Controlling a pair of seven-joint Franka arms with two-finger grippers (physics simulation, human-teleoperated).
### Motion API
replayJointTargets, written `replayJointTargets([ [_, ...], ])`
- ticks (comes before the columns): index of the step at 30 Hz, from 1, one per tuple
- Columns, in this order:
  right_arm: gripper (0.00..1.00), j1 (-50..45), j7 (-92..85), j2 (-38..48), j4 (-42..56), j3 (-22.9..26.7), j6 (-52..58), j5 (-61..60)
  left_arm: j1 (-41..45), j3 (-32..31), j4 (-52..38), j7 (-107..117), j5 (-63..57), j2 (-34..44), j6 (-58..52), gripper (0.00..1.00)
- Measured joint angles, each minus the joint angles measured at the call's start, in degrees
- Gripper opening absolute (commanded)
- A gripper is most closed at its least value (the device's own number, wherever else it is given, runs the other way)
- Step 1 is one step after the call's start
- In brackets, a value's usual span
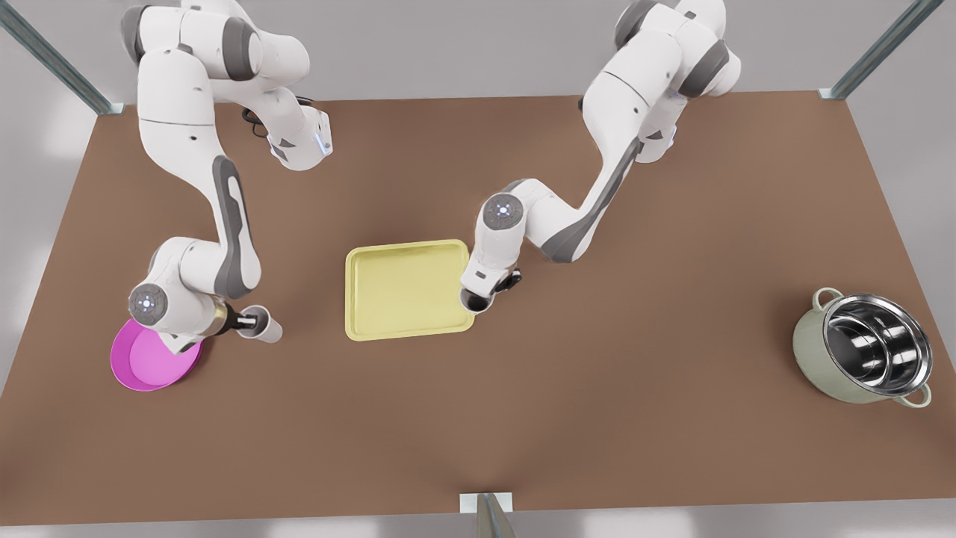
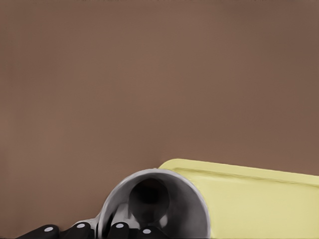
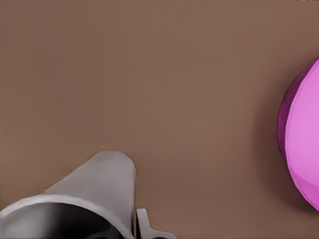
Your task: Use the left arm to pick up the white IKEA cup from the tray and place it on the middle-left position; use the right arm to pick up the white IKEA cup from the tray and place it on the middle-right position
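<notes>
Both carries are judged under way: one white cup (image 1: pixel 476 302) is gripped by the left end effector (image 1: pixel 485 290) at the tray (image 1: pixel 409 329) edge, and the other white cup (image 1: pixel 267 329) is clamped by the right end effector (image 1: pixel 249 323) beside the magenta plate (image 1: pixel 153 368). Next, each must be set upright at its middle spot on the table (image 1: pixel 597 418)

A broad brown matte counter (image 1: pixel 478 418) spans the scene under soft, even light. Beyond the counter's far edge stands a plain pale grey wall (image 1: pixel 463 45), with grey metal frame posts (image 1: pixel 881 48) at the counter's far corners.
</notes>
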State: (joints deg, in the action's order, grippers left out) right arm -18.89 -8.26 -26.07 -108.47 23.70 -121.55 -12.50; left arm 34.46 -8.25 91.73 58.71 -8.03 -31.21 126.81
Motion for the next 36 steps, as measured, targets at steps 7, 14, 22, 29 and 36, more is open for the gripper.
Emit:
replayJointTargets([
  [7,1.00,0.00,-5.71,-2.62,1.69,-0.07,0.51,0.21,-9.77,8.07,13.70,-8.06,-2.00,4.60,9.74,0.16],
  [14,1.00,0.00,-8.16,-2.73,1.84,-0.05,0.65,0.38,-12.16,8.49,15.76,-15.24,-3.88,2.09,19.50,0.17],
  [22,1.00,0.83,-11.70,1.14,16.08,1.62,11.16,-0.32,-12.31,8.75,15.74,-20.62,-4.10,-0.10,25.00,0.17],
  [29,1.00,17.75,-8.61,15.79,20.26,-19.15,22.66,11.09,-12.40,8.78,15.52,-24.34,-3.63,-0.43,26.86,1.00],
  [36,1.00,17.94,-5.87,15.90,20.64,-19.44,27.01,12.96,-11.66,7.78,9.91,-28.99,-0.38,15.15,12.51,1.00],
])
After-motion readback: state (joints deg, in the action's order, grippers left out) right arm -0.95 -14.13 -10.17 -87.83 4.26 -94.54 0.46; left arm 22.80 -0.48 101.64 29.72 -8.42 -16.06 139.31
